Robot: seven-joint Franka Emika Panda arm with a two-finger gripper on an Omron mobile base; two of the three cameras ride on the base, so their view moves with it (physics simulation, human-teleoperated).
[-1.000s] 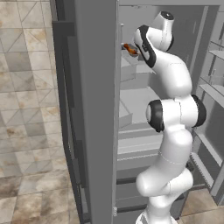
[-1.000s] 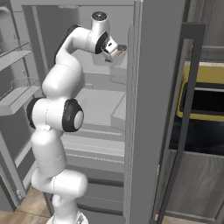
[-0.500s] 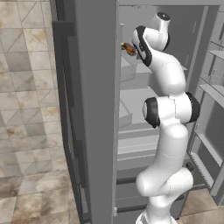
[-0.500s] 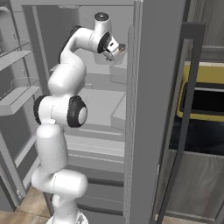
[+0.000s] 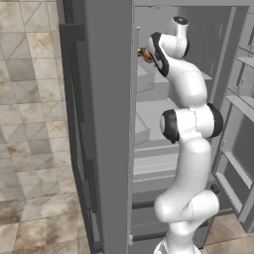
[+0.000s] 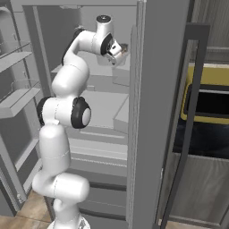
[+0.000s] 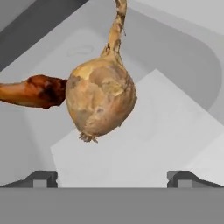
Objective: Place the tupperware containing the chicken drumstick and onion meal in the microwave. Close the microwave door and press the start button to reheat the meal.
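— Golden-brown, that bulb in the hand view: is it the onion [image 7: 99, 98]?

— Yes. It sits inside the tupperware [image 7: 183, 78], its pointed top stretching toward the upper edge of that view. The chicken drumstick [image 7: 33, 91] lies just beside it on the left, its dark end touching or nearly touching the bulb.

— And the gripper [image 7: 112, 177]?

— Its two dark fingertips [image 7: 41, 178] stand wide apart at the bottom of the hand view, with nothing between them. They hover near the container's rim, apart from the food.

— Where is all this in the room?

— On an upper shelf of a tall grey fridge [image 5: 106, 124] whose doors stand open. From the left base view, a bit of orange-brown food [image 5: 145, 54] peeks out past the door's edge, just left of the arm's wrist. In the right base view the gripper [image 6: 121, 50] points right, toward the shelf's right side.

— Anything else nearby?

— A yellow-framed black appliance [image 6: 208, 100] to the right of the fridge in the right base view.
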